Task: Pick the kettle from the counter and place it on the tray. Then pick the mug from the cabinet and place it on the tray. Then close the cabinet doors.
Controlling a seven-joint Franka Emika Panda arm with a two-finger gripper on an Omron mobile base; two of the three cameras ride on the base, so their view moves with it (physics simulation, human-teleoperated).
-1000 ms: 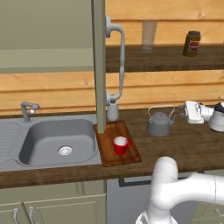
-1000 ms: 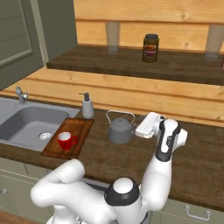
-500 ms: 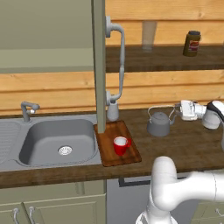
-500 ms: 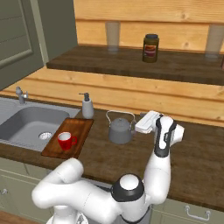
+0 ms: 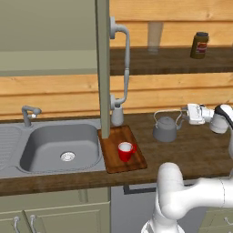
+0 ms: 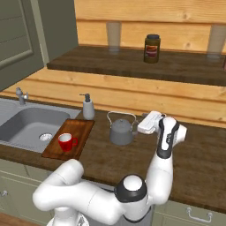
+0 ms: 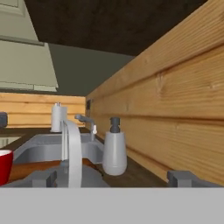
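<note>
Kettle step in hand: the end effector (image 6: 142,125), jaws apart and empty, hovered beside the kettle (image 6: 121,130) mid-worktop. The mug (image 5: 125,151) sat on the tray (image 5: 137,159). Next: straddle the wire handle and close.

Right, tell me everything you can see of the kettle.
The small squat grey metal kettle stands upright on the dark brown wooden counter, to the right of the reddish-brown wooden tray and apart from it. It has a rounded body, a lid with a knob, a short spout and a thin arched wire handle standing up. The robot's gripper hangs level beside it on its right, fingers spread wide, not gripping it. In the hand view the handle rises between the fingers.
</note>
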